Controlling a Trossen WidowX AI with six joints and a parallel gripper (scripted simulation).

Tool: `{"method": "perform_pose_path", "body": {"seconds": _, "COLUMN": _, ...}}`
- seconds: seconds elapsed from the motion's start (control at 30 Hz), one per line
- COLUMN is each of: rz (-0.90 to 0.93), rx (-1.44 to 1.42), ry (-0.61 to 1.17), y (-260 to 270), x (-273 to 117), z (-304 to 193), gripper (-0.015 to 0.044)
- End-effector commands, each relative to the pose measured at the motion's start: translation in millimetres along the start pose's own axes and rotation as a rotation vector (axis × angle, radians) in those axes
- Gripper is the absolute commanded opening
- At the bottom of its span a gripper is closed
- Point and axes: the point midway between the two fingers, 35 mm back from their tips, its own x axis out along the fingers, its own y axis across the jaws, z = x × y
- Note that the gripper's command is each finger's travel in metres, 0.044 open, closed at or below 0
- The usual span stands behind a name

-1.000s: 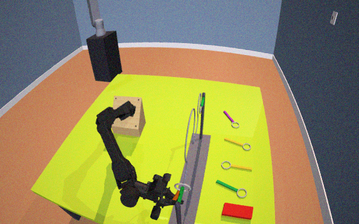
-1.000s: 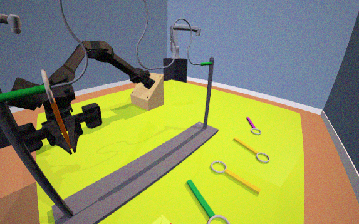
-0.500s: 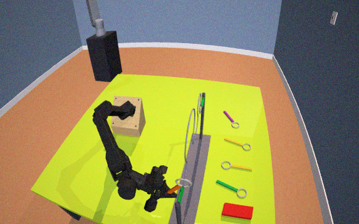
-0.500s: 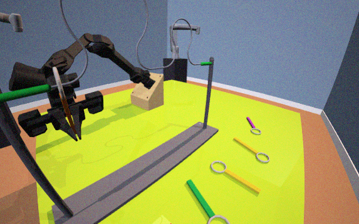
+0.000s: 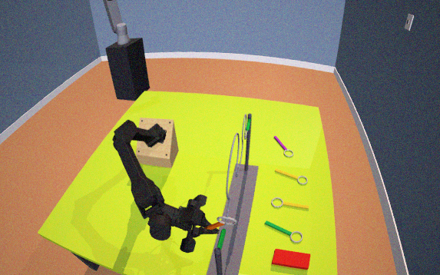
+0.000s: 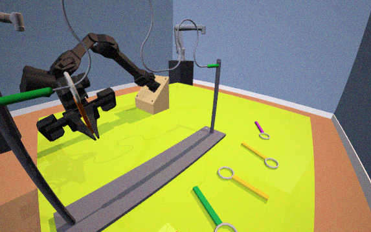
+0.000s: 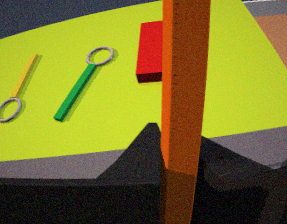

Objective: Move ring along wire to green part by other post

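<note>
The ring (image 5: pixel 221 218) (image 6: pixel 68 78) is around the thin grey wire (image 5: pixel 228 173) (image 6: pixel 89 61), just beyond the inner end of the near green part (image 5: pixel 221 239) (image 6: pixel 26 96). Whether it touches the wire is too small to tell. My gripper (image 5: pixel 217 230) (image 6: pixel 96 139) (image 7: pixel 160 132) is shut on the orange handle (image 5: pixel 215 226) (image 6: pixel 85 116) (image 7: pixel 186 85), which slopes down from the ring. The near post (image 5: pixel 218 261) (image 6: pixel 22 155) bears the near green part. The far green part (image 5: pixel 248 124) (image 6: pixel 213 65) is at the far post (image 5: pixel 247 150) (image 6: pixel 215 97).
The wire bends up and down in tall loops between the posts, above the grey base (image 5: pixel 249 180) (image 6: pixel 134 175). Beyond the base lie several loose ringed handles and a red block (image 5: pixel 291 259) (image 7: pixel 150 50). A wooden box (image 5: pixel 156 159) (image 6: pixel 154 100) carries the arm.
</note>
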Motion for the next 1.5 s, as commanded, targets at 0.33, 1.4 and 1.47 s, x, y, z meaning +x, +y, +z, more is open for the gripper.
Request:
{"method": "perform_pose_path", "body": {"seconds": 0.33, "rz": 0.145, "rx": 0.247, "ry": -0.010, "y": 44.4, "x": -2.9, "z": 5.7, "gripper": -0.0150}}
{"method": "perform_pose_path", "body": {"seconds": 1.4, "rz": 0.531, "rx": 0.926, "ry": -0.022, "y": 131.6, "x": -35.9, "z": 65.1, "gripper": -0.0150}}
{"method": "perform_pose_path", "body": {"seconds": 1.47, "rz": 0.556, "rx": 0.970, "ry": -0.023, "y": 135.0, "x": -39.1, "z": 70.7, "gripper": -0.0150}}
